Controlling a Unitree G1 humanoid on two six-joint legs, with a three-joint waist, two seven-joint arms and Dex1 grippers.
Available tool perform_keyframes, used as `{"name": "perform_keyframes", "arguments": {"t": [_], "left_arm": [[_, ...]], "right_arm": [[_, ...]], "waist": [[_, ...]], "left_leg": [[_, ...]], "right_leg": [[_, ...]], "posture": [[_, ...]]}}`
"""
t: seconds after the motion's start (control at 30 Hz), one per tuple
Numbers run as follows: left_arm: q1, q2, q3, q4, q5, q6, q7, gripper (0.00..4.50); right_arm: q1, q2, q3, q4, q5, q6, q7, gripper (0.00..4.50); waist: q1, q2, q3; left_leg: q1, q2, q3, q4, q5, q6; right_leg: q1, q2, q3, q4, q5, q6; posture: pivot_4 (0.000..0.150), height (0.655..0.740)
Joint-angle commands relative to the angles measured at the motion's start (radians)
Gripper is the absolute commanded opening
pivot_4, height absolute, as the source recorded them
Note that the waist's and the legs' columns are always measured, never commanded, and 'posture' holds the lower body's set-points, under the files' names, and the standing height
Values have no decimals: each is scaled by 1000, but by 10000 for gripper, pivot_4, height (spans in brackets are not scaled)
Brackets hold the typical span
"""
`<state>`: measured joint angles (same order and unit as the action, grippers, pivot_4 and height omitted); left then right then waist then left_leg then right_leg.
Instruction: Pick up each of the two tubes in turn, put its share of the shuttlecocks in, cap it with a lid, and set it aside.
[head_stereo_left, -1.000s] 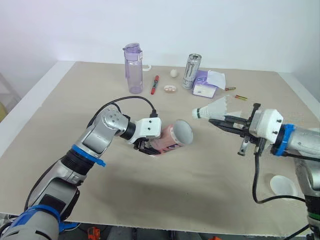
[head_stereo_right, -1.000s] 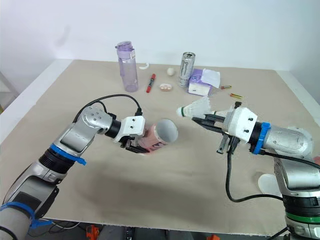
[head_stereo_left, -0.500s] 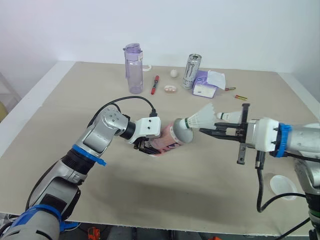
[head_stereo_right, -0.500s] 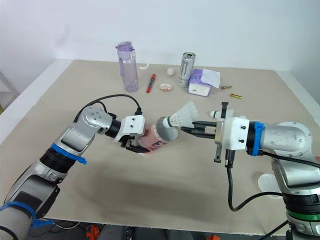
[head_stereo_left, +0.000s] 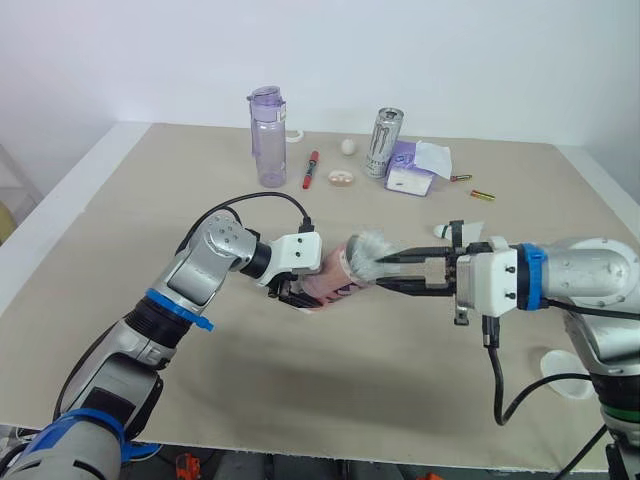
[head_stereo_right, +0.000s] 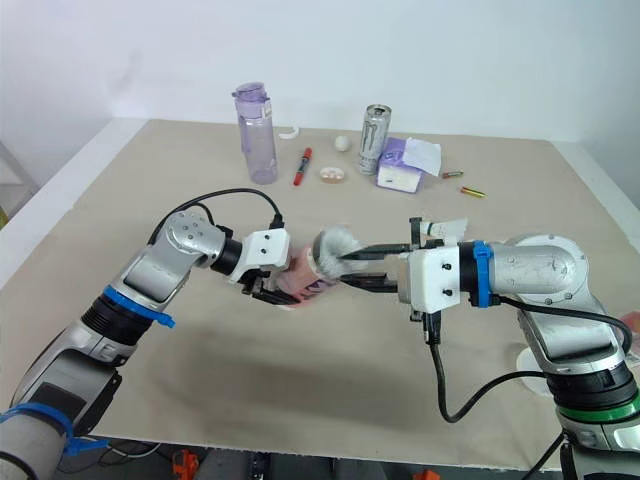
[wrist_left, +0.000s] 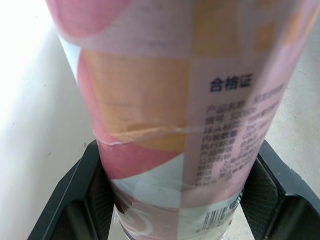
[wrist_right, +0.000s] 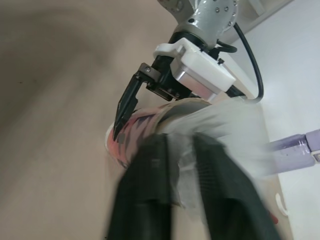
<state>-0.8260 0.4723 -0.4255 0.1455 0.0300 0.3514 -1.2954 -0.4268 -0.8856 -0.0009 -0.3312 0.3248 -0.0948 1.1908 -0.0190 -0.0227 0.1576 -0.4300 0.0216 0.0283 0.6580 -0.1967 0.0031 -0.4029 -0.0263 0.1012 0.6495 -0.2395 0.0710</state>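
A pink patterned tube is tilted above the table, its mouth facing up and to the right. My left gripper is shut on its lower part; in the left wrist view the two pads press on either side of the tube. My right gripper is opening around a white shuttlecock. The cork end is inside the tube's mouth and the feathers stick out. The right wrist view has those feathers between my black fingers. Another shuttlecock lies on the table behind my right gripper.
A white lid lies at the table's right front. Along the back stand a purple bottle, a can, a tissue pack, a red marker and a small white ball.
My right gripper has carried the shuttlecock leftwards, from well clear of the tube to its mouth and then into it. The left arm has held the tube still.
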Motion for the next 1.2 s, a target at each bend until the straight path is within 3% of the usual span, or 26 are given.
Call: {"name": "perform_keyframes", "arguments": {"t": [0.03, 0.2, 0.3, 0.53, 1.2], "left_arm": [[3, -3, -18, 18, 14, 8, 14, 31173], [2, -2, -19, 22, 14, 6, 10, 31173], [1, -3, -20, 24, 14, 3, 8, 31173], [1, -5, -21, 25, 15, -2, 5, 31173], [31, 13, -18, -17, 14, 17, 13, 31173]], "right_arm": [[-1, -8, -71, -19, 57, 44, -28, 27912], [69, 20, -197, -15, 178, 233, -162, 44633], [151, 67, -357, 79, 264, 373, -297, 44633], [243, 123, -545, 350, 170, 369, -525, 44633], [35, 83, -419, 912, 26, 255, -435, 44633]], "waist": [[0, 0, 0], [0, 0, 0], [2, -2, 0], [1, 0, 0], [-4, 2, -1]], "left_leg": [[0, 0, 0, 0, 0, 0], [0, 2, 0, 0, 0, 0], [0, 2, -1, 0, 0, 0], [0, -1, 1, 0, 0, 0], [0, -1, 1, -2, 1, 1]], "right_leg": [[0, 0, 0, 0, 0, 0], [0, 0, 0, 0, 0, 0], [1, -1, 0, 0, 1, -2], [0, -1, 0, -1, 1, -2], [0, 0, 2, -1, 1, 1]], "posture": [[1500, 7400], [1500, 7400], [1500, 7400], [1500, 7400], [1500, 7400]]}}
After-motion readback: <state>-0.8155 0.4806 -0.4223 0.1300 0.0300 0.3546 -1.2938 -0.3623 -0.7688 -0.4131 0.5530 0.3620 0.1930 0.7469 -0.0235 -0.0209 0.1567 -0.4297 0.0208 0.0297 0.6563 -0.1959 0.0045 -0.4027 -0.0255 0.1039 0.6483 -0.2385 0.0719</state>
